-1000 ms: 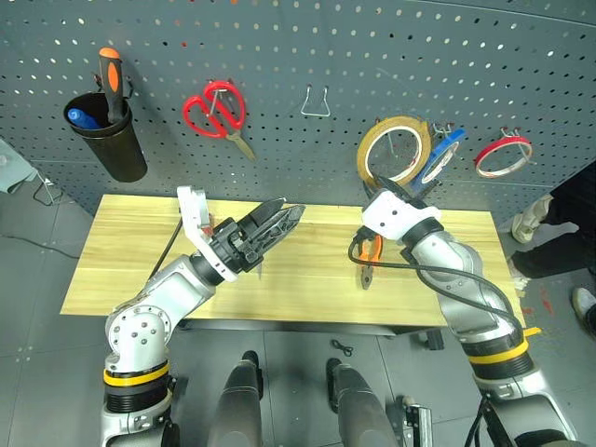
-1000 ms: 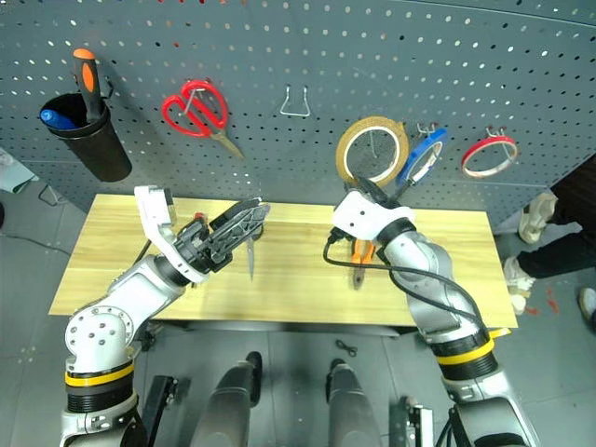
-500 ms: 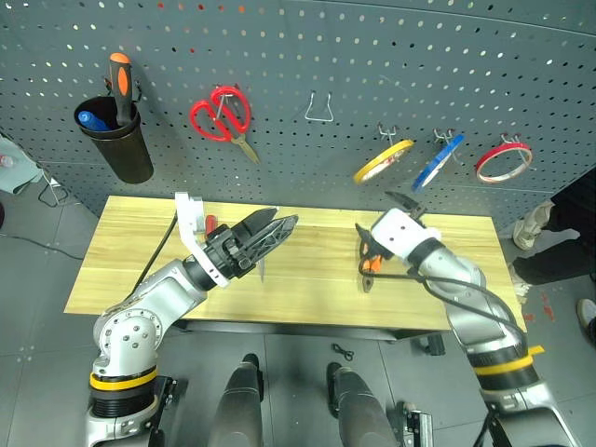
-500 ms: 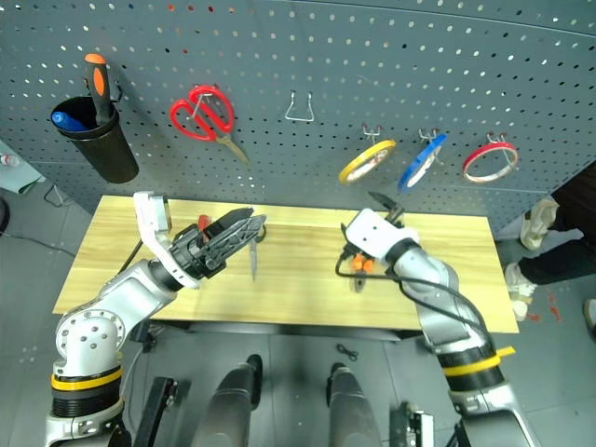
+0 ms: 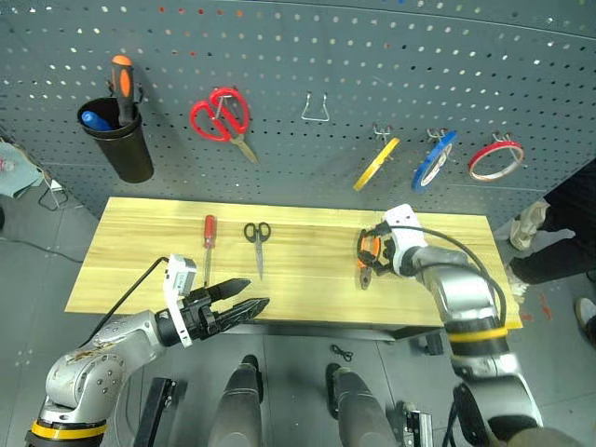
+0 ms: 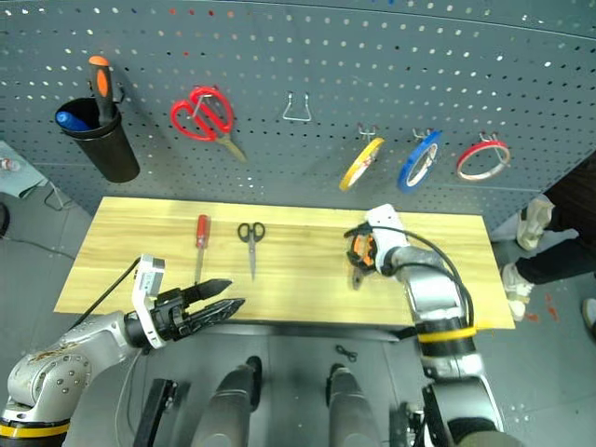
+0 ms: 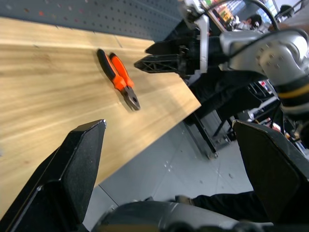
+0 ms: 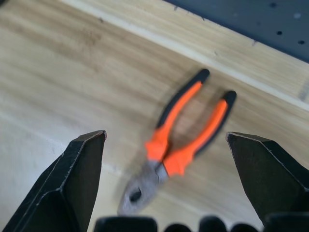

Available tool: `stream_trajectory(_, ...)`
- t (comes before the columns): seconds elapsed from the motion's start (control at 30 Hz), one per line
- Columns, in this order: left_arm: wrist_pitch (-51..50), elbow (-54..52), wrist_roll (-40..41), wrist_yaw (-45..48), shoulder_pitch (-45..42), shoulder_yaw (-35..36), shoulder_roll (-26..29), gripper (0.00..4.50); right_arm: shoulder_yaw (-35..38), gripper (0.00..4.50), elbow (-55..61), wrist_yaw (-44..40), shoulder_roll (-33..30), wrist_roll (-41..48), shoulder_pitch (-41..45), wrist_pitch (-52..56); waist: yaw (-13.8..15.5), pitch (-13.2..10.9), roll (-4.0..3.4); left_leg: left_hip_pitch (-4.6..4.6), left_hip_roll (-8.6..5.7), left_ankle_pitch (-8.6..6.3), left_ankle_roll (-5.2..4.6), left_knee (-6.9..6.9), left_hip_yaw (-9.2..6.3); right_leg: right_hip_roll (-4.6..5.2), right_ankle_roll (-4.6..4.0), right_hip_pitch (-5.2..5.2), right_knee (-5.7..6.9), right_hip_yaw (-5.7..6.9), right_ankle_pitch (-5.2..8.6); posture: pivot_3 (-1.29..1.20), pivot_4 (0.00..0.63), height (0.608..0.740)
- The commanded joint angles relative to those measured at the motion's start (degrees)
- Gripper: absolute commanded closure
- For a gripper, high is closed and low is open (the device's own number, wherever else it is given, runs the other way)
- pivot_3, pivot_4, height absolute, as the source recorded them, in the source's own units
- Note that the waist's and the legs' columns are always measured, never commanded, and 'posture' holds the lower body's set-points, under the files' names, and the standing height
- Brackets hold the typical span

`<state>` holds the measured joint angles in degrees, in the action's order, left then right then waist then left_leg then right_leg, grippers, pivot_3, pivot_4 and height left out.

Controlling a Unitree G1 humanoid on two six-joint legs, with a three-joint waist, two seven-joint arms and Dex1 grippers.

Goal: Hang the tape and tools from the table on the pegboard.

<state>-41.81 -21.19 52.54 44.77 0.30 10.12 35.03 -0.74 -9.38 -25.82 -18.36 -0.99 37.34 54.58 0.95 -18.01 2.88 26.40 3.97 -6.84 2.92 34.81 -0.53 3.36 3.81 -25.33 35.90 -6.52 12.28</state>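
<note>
Pliers (image 8: 179, 145) flat on table (image 5: 307, 279), right end, handles toward pegboard (image 5: 307, 56). Right gripper (image 8: 164, 193) just above them, fingers wide apart, empty. Left gripper (image 5: 244, 300) also spread, empty, off the near table edge. Likely stiff, weighty steel with grippy rubber handles; best pinched across both handles near the pivot. Yellow tape (image 5: 375, 164) already hung.

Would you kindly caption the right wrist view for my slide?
Open right gripper poised above orange-and-black-handled pliers lying on the light wooden table.
</note>
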Motion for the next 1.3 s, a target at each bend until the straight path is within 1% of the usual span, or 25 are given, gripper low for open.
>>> stream_trajectory(0.03,0.3,-2.2,0.9,0.1,-1.0,0.7,-0.1,0.0,3.9,0.06,-9.9,5.6,1.5,0.5,4.5,1.3,0.1,0.0,0.0,0.0,0.0,0.14,-0.22,0.01,0.01,0.0,0.0,0.02,-0.01,-0.01,0.01,0.2,0.295,0.74)
stream_trajectory(0.17,-1.0,-4.0,4.1,-3.2,-2.5,1.9,-2.2,0.0,5.1,0.06,-22.1,9.7,2.8,0.8,10.1,-1.2,0.5,0.0,0.0,0.09,-0.02,0.21,-0.34,-0.07,0.02,0.01,0.03,-0.01,0.02,0.0,-0.05,0.22,0.316,0.74)
stream_trajectory(0.2,-1.2,-4.5,3.9,-3.5,-2.2,1.8,-2.1,0.0,5.4,0.06,-24.9,10.6,2.9,0.7,11.1,-2.2,0.5,0.0,0.0,0.09,-0.01,0.2,-0.35,-0.11,0.01,0.0,0.23,-0.02,0.03,0.01,-0.15,0.23,0.318,0.74)
stream_trajectory(0.3,-1.1,-5.8,3.6,-3.9,-0.9,1.6,-2.0,0.0,5.2,0.06,-31.9,12.0,3.2,0.6,13.7,-6.2,0.5,0.0,-0.01,0.08,-0.01,0.19,-0.38,-0.29,-0.01,-0.01,0.23,-0.06,0.03,0.02,-0.07,0.24,0.317,0.74)
stream_trajectory(0.53,-1.3,-7.2,4.7,-5.1,0.0,2.1,-1.6,0.0,7.7,0.06,-44.3,15.9,4.0,2.3,18.6,-11.2,0.7,0.0,-0.02,0.07,-0.02,0.19,-0.39,-0.36,-0.02,-0.01,0.22,-0.08,0.01,0.05,-0.06,0.26,0.331,0.74)
stream_trajectory(0.63,-1.3,-7.3,4.9,-5.3,0.1,2.1,-1.4,0.0,6.8,0.06,-48.2,16.0,4.5,2.0,20.3,-14.3,0.9,0.0,-0.02,0.07,-0.02,0.19,-0.39,-0.35,-0.02,-0.01,0.22,-0.07,0.01,0.05,-0.05,0.26,0.331,0.74)
stream_trajectory(0.73,-1.3,-7.6,5.1,-5.5,0.1,2.0,-1.4,0.0,6.1,0.06,-50.6,15.8,5.0,1.9,21.0,-15.3,1.1,0.0,-0.03,0.07,-0.01,0.19,-0.39,-0.38,-0.02,-0.01,0.21,-0.09,-0.01,0.05,-0.04,0.27,0.329,0.74)
stream_trajectory(0.87,-1.3,-7.9,5.3,-5.6,0.1,2.0,-1.3,0.0,6.0,1.17,-51.4,15.1,5.2,2.3,20.7,-15.1,1.3,0.0,-0.03,0.07,-0.01,0.19,-0.39,-0.44,-0.05,-0.01,0.16,-0.1,-0.01,0.09,0.0,0.28,0.319,0.74)
stream_trajectory(0.9,-1.3,-7.9,5.4,-5.5,0.1,2.1,-1.1,0.0,5.8,1.56,-50.9,14.7,5.2,2.4,20.3,-14.6,1.3,0.0,-0.03,0.07,-0.01,0.19,-0.39,-0.44,-0.05,-0.01,0.16,-0.08,-0.01,0.1,0.0,0.28,0.319,0.74)
stream_trajectory(0.93,-1.3,-7.9,5.4,-5.4,0.1,2.2,-1.0,0.0,5.5,1.74,-50.4,14.3,5.2,2.3,19.9,-14.1,1.3,0.0,-0.03,0.07,-0.01,0.19,-0.39,-0.44,-0.06,-0.01,0.16,-0.09,0.0,0.11,0.0,0.28,0.319,0.74)
stream_trajectory(1.07,-0.8,-7.5,5.0,-5.1,-0.1,1.9,-1.0,0.0,4.3,1.74,-47.6,12.7,5.2,2.0,17.8,-13.0,1.4,0.0,-0.03,0.07,-0.01,0.19,-0.39,-0.44,-0.09,-0.01,0.13,-0.08,0.0,0.15,0.02,0.28,0.307,0.74)
stream_trajectory(1.13,-0.7,-7.6,5.0,-5.2,-0.3,2.0,-1.0,0.0,1.5,1.74,-42.3,9.0,4.6,1.3,15.4,-12.3,1.4,0.0,-0.03,0.07,-0.01,0.19,-0.39,-0.46,-0.12,-0.01,0.11,-0.07,-0.01,0.17,0.03,0.29,0.301,0.74)
stream_trajectory(1.2,-0.4,-8.1,5.2,-5.4,0.1,2.4,-1.1,0.0,-3.3,1.74,-30.7,2.3,3.0,1.3,10.7,-11.5,1.7,0.0,-0.04,0.07,-0.01,0.19,-0.39,-0.52,-0.14,-0.01,0.1,-0.08,-0.02,0.21,0.05,0.3,0.291,0.74)
stream_trajectory(1.27,-0.1,-8.4,6.0,-5.9,1.1,3.7,-1.5,0.0,-8.8,1.74,-13.0,-6.3,-0.4,3.0,3.9,-11.9,2.0,0.0,-0.05,0.07,-0.01,0.19,-0.38,-0.58,-0.19,-0.01,0.08,-0.1,-0.01,0.28,0.11,0.3,0.278,0.74)
stream_trajectory(1.3,0.0,-8.9,7.2,-6.5,2.1,5.0,-2.0,0.0,-8.8,1.74,-1.9,-8.6,-1.8,5.5,0.3,-11.9,2.2,0.0,-0.07,0.13,-0.01,0.19,-0.38,-0.63,-0.2,-0.01,0.07,-0.16,0.0,0.3,0.15,0.3,0.272,0.74)
